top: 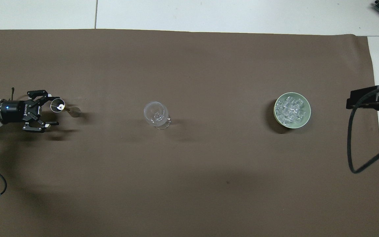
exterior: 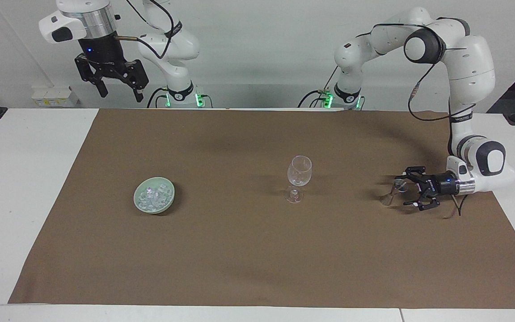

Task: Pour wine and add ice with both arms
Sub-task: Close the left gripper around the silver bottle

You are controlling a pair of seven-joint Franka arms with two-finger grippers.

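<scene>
Toward the right arm's end of the table, the ice (exterior: 154, 193) heaped in the pale green bowl (exterior: 135, 197) looks slippery and light, best scooped from above. The small metal cup (exterior: 393, 191) stands between the wide left gripper (exterior: 406, 193); grip its waist. At the top edge, the right gripper (exterior: 121, 96) waits, spread.

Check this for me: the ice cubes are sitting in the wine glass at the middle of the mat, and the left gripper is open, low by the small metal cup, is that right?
Not quite. The ice lies in the pale green bowl toward the right arm's end of the table; the wine glass stands empty, as the overhead view shows. The left gripper is indeed open, low by the small metal cup.
</scene>
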